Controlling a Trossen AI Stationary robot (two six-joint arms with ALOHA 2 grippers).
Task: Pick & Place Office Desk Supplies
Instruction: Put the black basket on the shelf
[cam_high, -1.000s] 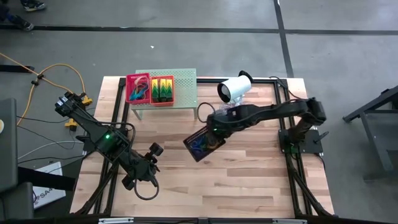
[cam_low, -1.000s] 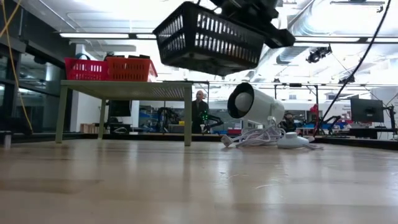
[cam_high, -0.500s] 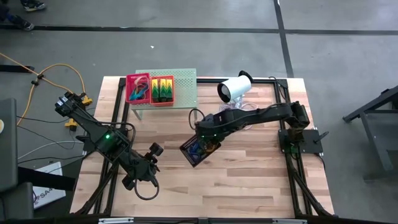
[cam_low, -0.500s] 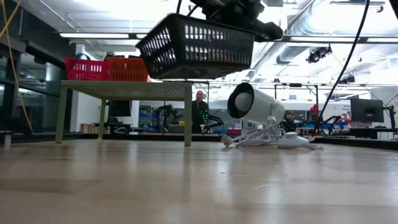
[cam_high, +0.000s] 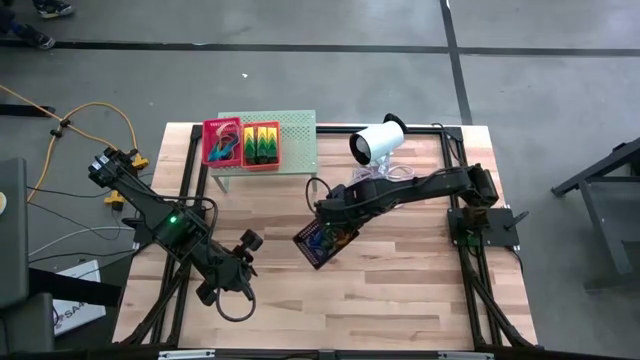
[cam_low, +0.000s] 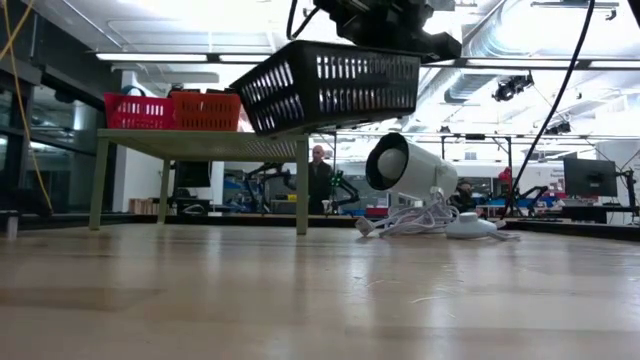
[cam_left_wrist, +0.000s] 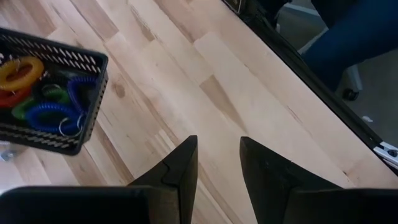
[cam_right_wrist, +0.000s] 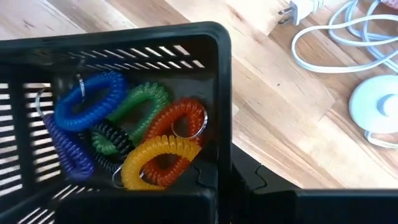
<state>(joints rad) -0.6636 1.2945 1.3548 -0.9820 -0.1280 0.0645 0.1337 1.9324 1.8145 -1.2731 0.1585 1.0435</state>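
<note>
Right tool (cam_high: 322, 212), arm stretched across the table, grips the lifted black basket (cam_low: 330, 85); left tool (cam_left_wrist: 217, 168) narrowly parted.

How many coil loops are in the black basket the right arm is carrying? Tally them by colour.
In the black basket:
Blue coil: 1
Purple coil: 1
Green coil: 1
Black coil: 1
Red coil: 1
Yellow coil: 1
Total: 6

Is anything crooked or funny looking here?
Yes. The black basket hangs in the air above the table, tilted, held by the right tool, with coil loops spread across its floor. The red basket sits straight on the green stand.
</note>
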